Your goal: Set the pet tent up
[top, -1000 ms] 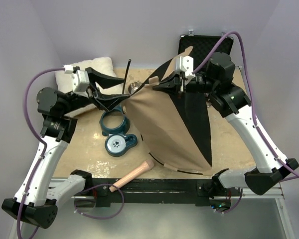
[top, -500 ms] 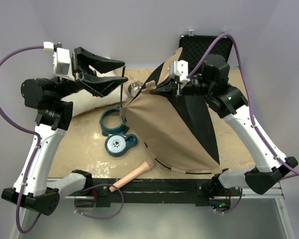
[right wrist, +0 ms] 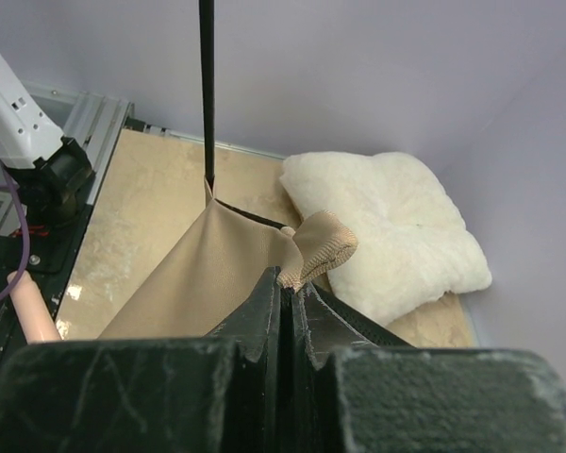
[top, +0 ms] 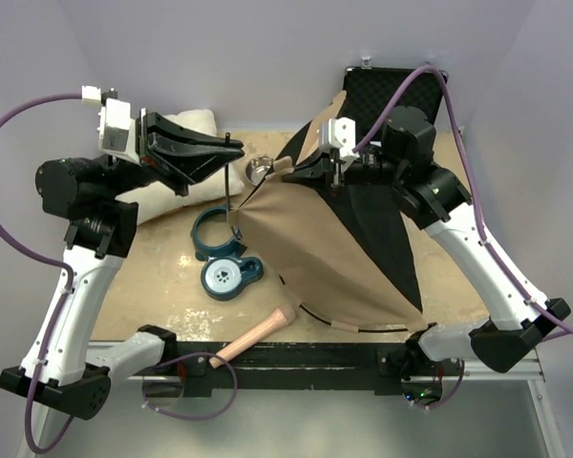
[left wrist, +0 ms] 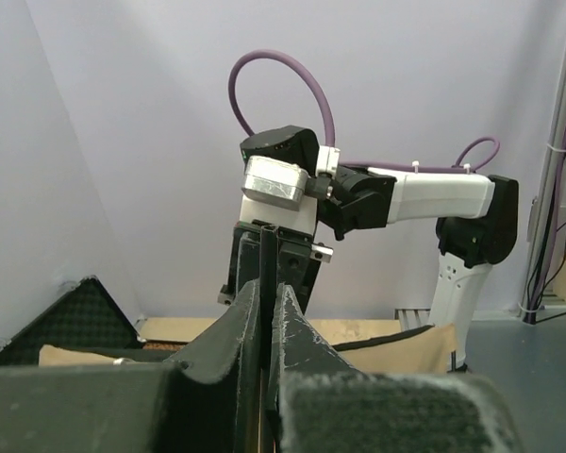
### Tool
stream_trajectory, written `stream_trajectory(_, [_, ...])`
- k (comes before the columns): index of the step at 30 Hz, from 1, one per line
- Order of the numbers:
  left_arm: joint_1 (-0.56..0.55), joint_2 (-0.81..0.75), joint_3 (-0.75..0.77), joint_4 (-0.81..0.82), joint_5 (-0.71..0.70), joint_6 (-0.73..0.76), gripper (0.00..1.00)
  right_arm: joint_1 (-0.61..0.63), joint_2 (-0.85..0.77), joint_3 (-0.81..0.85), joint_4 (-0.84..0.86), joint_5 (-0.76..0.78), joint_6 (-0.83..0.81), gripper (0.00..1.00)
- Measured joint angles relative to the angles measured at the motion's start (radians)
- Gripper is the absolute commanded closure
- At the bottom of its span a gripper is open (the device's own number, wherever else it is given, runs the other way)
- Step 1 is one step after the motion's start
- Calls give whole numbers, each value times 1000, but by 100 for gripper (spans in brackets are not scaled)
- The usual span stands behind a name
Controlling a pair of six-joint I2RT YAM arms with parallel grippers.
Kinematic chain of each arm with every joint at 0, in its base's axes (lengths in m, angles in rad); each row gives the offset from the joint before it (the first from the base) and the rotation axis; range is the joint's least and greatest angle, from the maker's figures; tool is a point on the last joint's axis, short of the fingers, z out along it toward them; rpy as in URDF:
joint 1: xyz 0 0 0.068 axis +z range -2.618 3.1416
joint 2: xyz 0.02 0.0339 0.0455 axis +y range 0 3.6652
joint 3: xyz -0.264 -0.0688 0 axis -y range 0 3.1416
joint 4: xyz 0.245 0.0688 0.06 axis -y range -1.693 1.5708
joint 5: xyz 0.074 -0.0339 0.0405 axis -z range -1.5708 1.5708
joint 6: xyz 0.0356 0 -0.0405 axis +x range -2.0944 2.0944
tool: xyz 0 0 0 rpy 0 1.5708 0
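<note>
The pet tent [top: 310, 248] is a tan fabric cone with a black panel, half raised in the middle of the table. My left gripper [top: 231, 143] is shut on the top of a thin dark pole [top: 229, 186] that stands up from the tent's left corner. In the left wrist view the pole [left wrist: 266, 247] sticks up between the closed fingers [left wrist: 297, 326]. My right gripper [top: 288, 172] is shut on the tent's peak, pinching the fabric at the base of a tan webbing loop [right wrist: 323, 243]. The same pole [right wrist: 207, 94] rises behind in the right wrist view.
A fluffy white pillow [top: 193, 126] lies at the back left, and an open black case [top: 392, 91] at the back right. Two teal round pieces [top: 218, 235] [top: 231, 277] and a small metal bowl [top: 259, 170] sit left of the tent. A pink-handled mallet [top: 258, 333] lies near the front edge.
My left gripper rose, then closed from open onto the pole, which now stands upright. My right gripper shifted slightly left with the tent's peak.
</note>
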Motion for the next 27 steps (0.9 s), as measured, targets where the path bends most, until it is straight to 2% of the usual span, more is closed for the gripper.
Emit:
stream_trajectory(5, [-8,-39,-66,-90,-14,33,100,12,0,-30,72,-6,51,100])
stream_trajectory(13, [-33,-27,-104,-519,-87,243,100,18,-9,-81,247,-87,146,100])
stream_trajectory(16, [-35,-16,-126,-640,-111,303,100,24,-17,-93,262,-117,145,100])
stream_trajectory(20, [-50,-17,-134,-736,-109,373,100,46,-17,-90,195,-137,62,100])
stream_trajectory(27, [-80,-31,-134,-820,-34,476,100,57,1,-16,-25,-141,-122,100])
